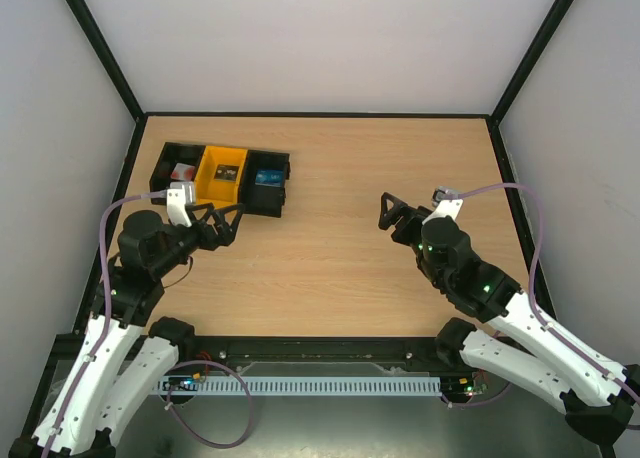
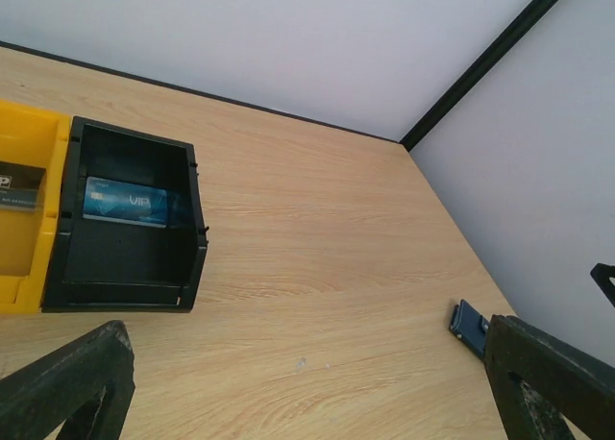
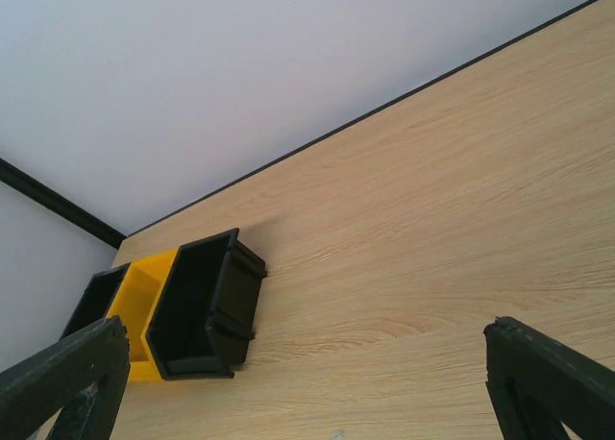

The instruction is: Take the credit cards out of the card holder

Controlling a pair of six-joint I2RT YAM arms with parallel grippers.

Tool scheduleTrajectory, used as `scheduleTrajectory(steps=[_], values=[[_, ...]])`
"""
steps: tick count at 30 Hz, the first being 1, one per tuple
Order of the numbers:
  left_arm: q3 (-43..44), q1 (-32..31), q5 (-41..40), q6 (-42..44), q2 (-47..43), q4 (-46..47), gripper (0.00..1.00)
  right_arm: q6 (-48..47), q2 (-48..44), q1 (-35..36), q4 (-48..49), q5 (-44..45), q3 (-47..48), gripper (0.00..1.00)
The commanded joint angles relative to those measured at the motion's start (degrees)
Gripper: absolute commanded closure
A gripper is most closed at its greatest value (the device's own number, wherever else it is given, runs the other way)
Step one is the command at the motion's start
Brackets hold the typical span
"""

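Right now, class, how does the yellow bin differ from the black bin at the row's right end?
The yellow bin is bright yellow; the right-hand black bin is black. The yellow bin holds a dark flat item; the black bin holds a blue card. The yellow bin sits mid-row; the black bin ends the row. Both are open-topped and stand side by side.
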Motion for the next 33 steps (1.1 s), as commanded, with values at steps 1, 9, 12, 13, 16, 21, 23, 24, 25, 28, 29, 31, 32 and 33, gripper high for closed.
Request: scheduleTrajectory(steps=[1,9,12,13,16,21,23,24,25,28,29,31,32,33], values=[[-0.20,0.30,1.41,0.97,-1.46,2.00,0.00,0.82,0.09,-0.19,0.28,0.13,-0.94,0.02],[-0.23,0.32,1.15,1.71,-1.25,0.85,0.00,2.38,-0.57,-0.16,4.57,2.49,-5.70,0.02],[0.26,0.32,0.53,2.75,-0.74,-0.73,0.00,2.93,1.90,-0.19,3.90,8.64,-7.42,0.02],[0.20,0.32,0.26,2.99,-0.60,-1.08,0.00,3.72,2.91,-0.14,2.80,10.70,-7.51,0.02],[-0.26,0.27,-0.10,4.75,-0.48,-2.33,0.00,5.87,5.19,-0.40,-0.27,15.64,-7.23,0.02],[-1.41,0.32,-0.45,6.25,-0.09,-3.05,0.00,8.77,6.61,-5.41,-3.49,19.58,-8.49,0.02],[-1.88,0.32,-0.63,6.46,-0.04,-2.97,0.00,9.32,7.00,-9.06,-3.56,18.19,-9.62,0.02],[-2.00,0.32,-0.93,6.47,-0.02,-3.05,0.00,9.48,6.96,-10.43,-3.09,17.65,-10.39,0.02],[-2.09,0.32,-1.41,6.47,-0.02,-3.13,0.00,9.59,6.89,-11.88,-2.27,16.80,-11.21,0.02],[-2.12,0.28,-2.11,6.57,0.00,-3.37,0.00,9.65,6.98,-16.45,0.46,13.75,-13.67,0.02],[-2.21,0.32,-2.12,6.54,0.02,-3.30,0.00,9.49,7.27,-18.07,1.65,12.54,-14.49,0.02],[-2.46,0.32,-2.19,6.48,0.19,-3.10,0.00,9.08,8.48,-22.23,3.76,10.17,-15.63,0.02],[-2.60,0.26,-2.27,6.52,0.24,-3.07,0.00,9.13,9.17,-23.85,4.63,9.43,-16.09,0.02],[-2.63,0.29,-2.36,6.48,0.29,-3.14,0.00,9.26,9.97,-25.44,5.44,8.73,-16.51,0.02]])
